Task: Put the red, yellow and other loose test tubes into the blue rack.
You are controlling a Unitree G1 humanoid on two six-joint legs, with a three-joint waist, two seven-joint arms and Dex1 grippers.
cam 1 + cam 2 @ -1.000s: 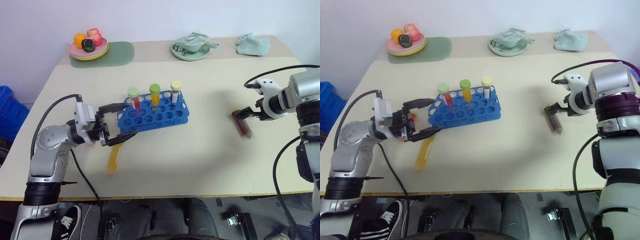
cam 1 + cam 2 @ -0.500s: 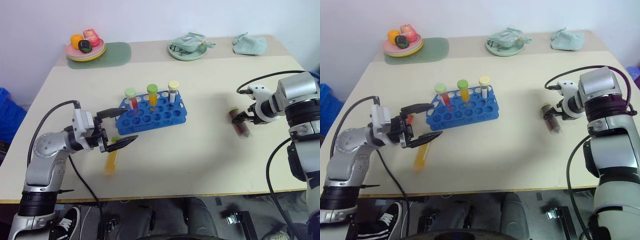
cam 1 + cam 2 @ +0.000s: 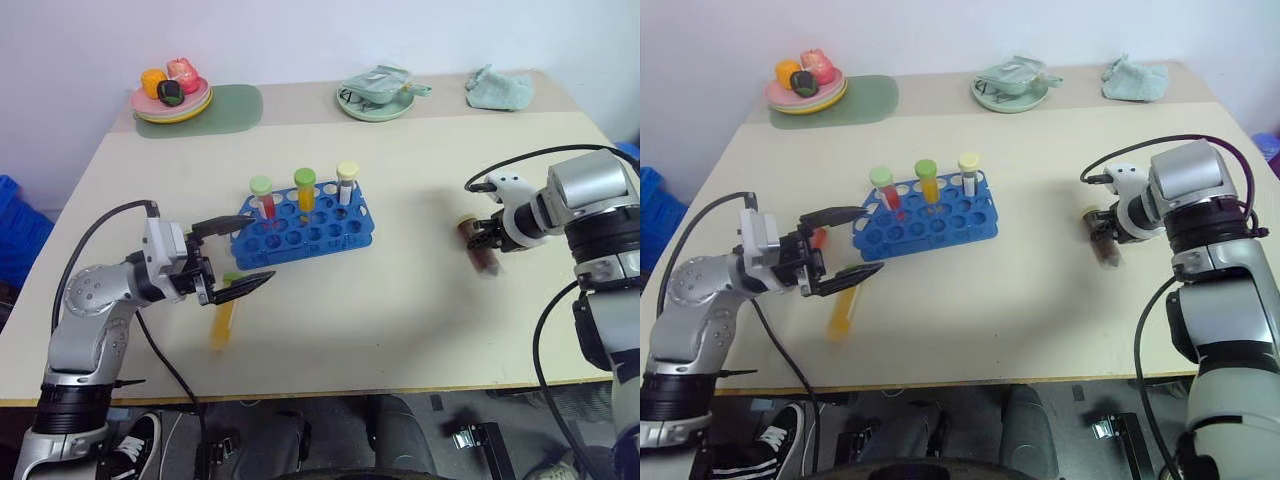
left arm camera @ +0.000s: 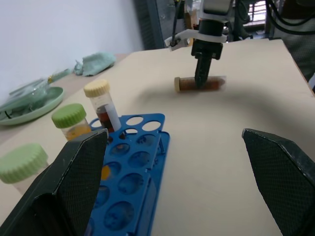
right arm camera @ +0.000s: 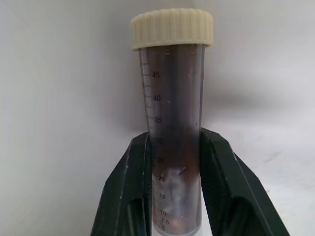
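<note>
Right end effector (image 5: 172, 191) has now closed on the brown tube (image 5: 172, 123).

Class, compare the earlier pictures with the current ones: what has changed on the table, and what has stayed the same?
The right hand has closed on the brown tube, which was lying loose on the table between its open fingers a second ago. The left hand stays open beside the blue rack; the yellow tube lies where it was.

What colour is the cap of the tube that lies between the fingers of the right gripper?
Cream. The cap shows best in the right wrist view.
</note>
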